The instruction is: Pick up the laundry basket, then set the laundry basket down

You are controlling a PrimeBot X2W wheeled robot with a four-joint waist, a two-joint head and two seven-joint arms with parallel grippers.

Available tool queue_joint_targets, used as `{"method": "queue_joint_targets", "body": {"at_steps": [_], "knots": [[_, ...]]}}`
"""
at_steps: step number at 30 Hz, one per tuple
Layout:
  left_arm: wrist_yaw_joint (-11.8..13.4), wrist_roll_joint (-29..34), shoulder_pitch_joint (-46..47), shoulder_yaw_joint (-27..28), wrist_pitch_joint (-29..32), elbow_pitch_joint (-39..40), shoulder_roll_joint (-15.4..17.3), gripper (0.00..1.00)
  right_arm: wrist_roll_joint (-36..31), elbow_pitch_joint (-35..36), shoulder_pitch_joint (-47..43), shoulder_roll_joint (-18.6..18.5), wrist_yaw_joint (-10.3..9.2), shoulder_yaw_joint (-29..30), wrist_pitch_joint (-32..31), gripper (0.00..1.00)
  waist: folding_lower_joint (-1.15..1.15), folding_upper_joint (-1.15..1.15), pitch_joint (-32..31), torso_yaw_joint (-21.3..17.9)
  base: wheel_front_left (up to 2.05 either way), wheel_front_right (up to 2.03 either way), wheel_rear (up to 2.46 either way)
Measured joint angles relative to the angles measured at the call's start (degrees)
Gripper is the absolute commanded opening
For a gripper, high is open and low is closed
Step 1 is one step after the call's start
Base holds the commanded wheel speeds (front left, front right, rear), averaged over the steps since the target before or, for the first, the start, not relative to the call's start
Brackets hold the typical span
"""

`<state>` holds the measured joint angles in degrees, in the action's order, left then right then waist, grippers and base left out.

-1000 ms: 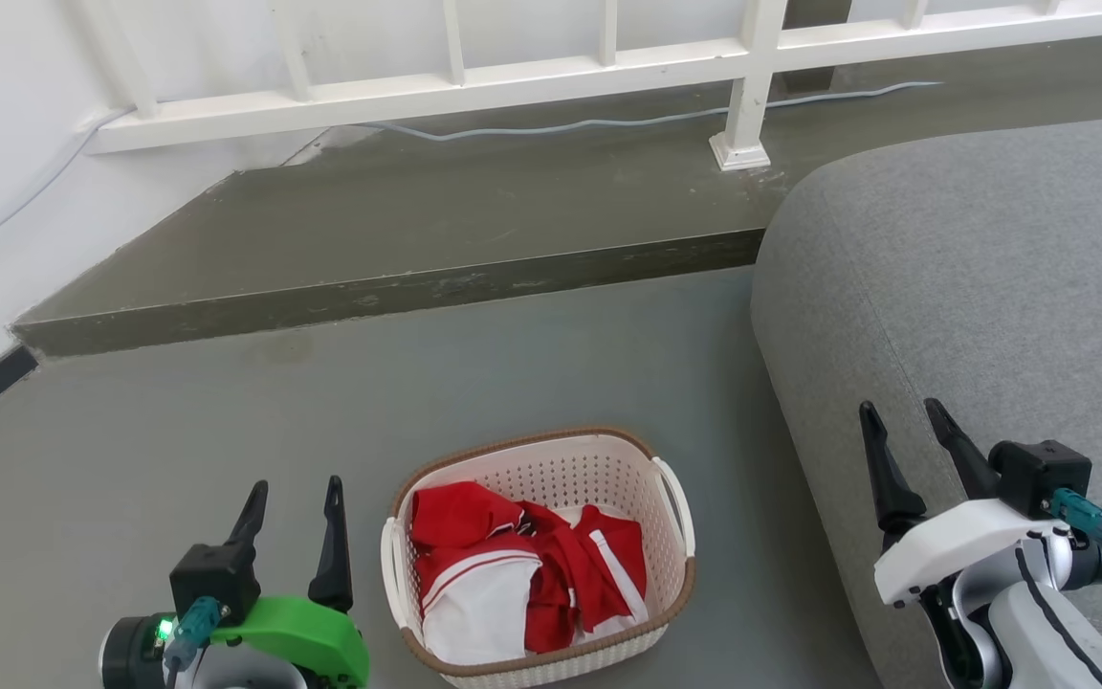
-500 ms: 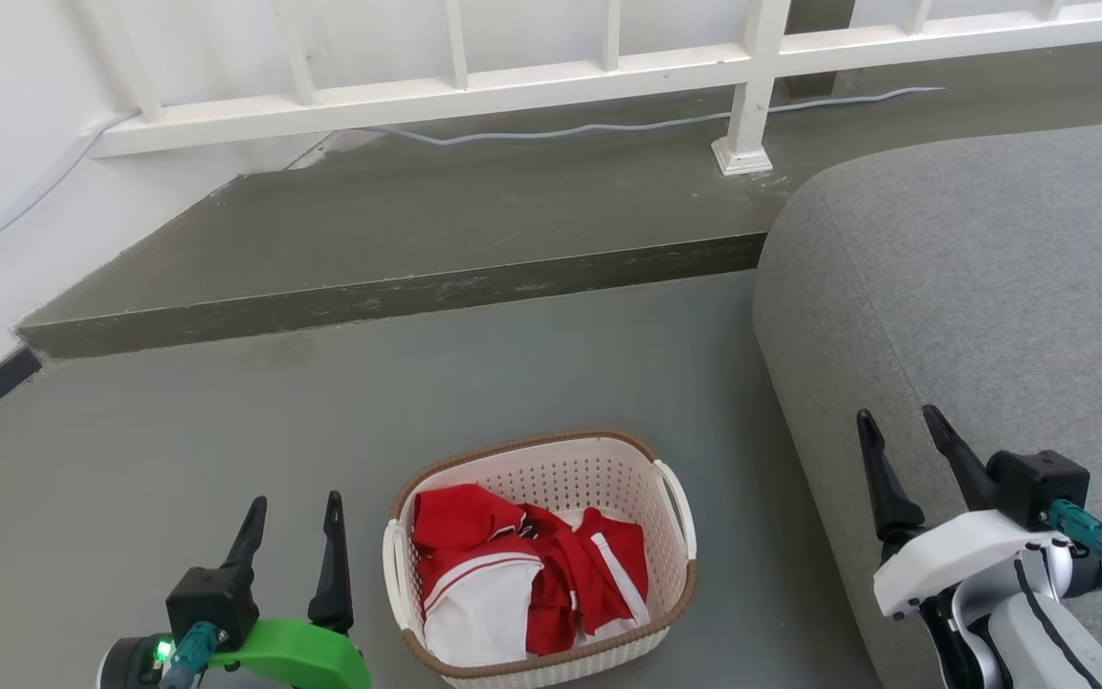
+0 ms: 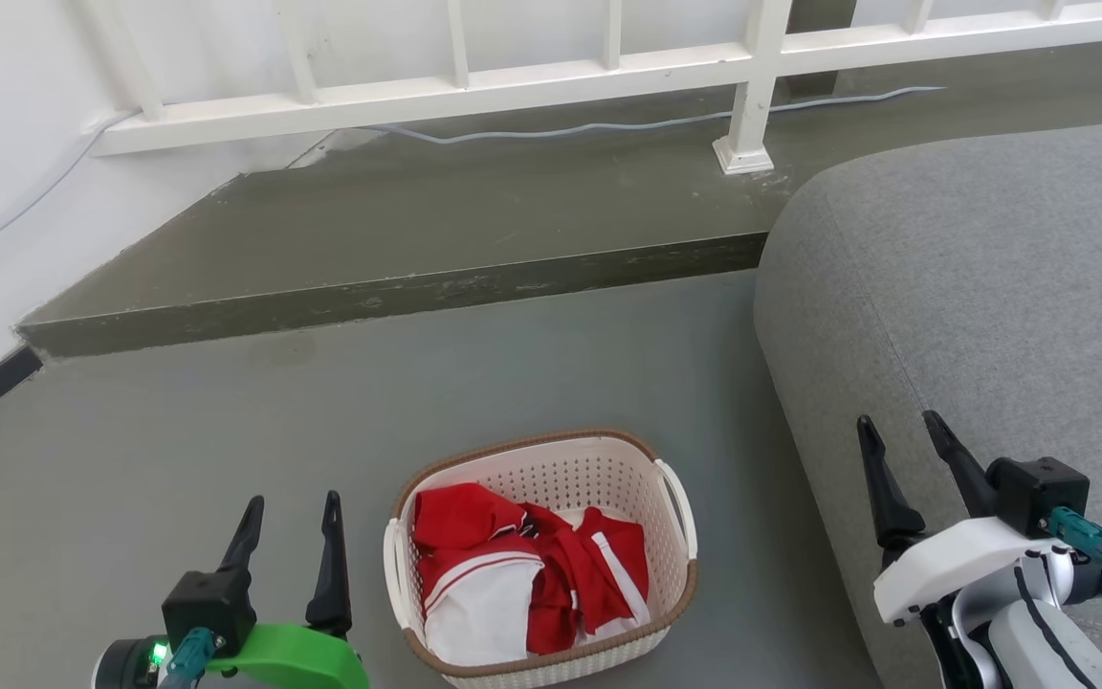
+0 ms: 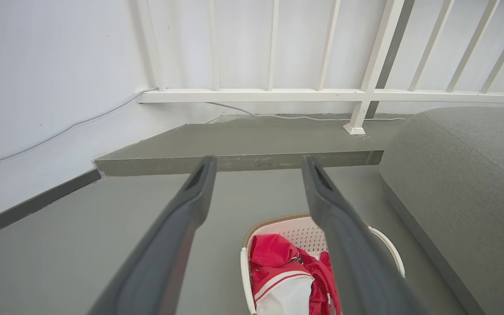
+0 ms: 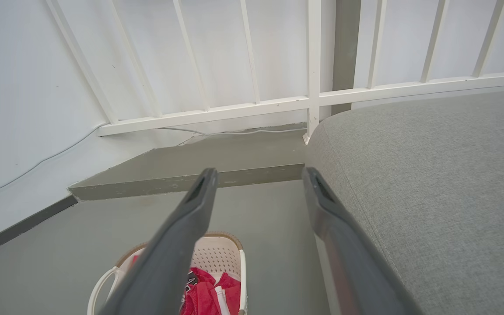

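Basket spot: laundry basket stands upright on the grey floor, btwn left claw and right claw; nearer the left one; grey sofa on its right, a strip of floor btwn them.
Load: red-and-white clothes heaped inside; nothing hangs over the rim.
Weight: prob. light; thin plastic plus a few garments; a judgement only.
Stiffness: perforated walls likely flex if squeezed; brown woven-look rim looks firmer; clothes soft, may slide if the basket tips.
Surface: smooth plastic, prob. a bit slippery for narrow fingers.
Where to hold: the two white loops, left handle and right handle; one claw per loop should keep it level; a one-sided lift would prob. tilt it.
Left claw: released, fingers spread wide, holds nothing; off the basket's left side, not touching it.
Right claw: released, fingers spread, empty; by the sofa's edge, well apart from the basket; contact w/ the sofa can't be told.
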<state>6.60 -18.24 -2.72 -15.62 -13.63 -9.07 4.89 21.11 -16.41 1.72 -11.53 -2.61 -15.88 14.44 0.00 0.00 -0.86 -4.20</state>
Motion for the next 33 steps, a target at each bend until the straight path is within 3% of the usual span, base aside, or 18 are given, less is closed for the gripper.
{"method": "queue_joint_targets", "body": {"at_steps": [6, 7, 17, 33], "knots": [[0.1, 0.4, -0.6, 0.1, 0.6, 0.7, 0.0, 1.0, 0.0, 0.2, -0.1, -0.1, 0.0, 0.0, 0.0, 1.0, 0.0, 0.0, 0.1, 0.1, 0.0, 0.0, 0.0], [0.0, 0.4, -0.7, 0.1, 0.5, 0.5, 0.0, 0.0, 0.0, 0.0, -0.2, 0.0, 0.0, 0.0, 0.0, 0.0, 0.0, 0.0, 0.1, 0.2, 0.0, 0.0, 0.0], [-0.6, -2.4, -1.8, -0.1, 0.6, -1.2, -0.6, 0.0, 2.9, -1.7, -2.2, 1.3, 0.53, 1.1, -0.9, 0.0, 0.0, 0.0, 0.1, 0.4, 0.0, 0.0, 0.0], [-2.6, -16.4, -1.8, 2.7, 3.4, -1.0, -0.8, 0.0, 15.5, -1.6, -2.0, 2.7, 1.93, 4.6, -4.5, 0.0, 0.0, 0.0, 0.3, 1.1, 0.0, 0.0, 0.0]]}}
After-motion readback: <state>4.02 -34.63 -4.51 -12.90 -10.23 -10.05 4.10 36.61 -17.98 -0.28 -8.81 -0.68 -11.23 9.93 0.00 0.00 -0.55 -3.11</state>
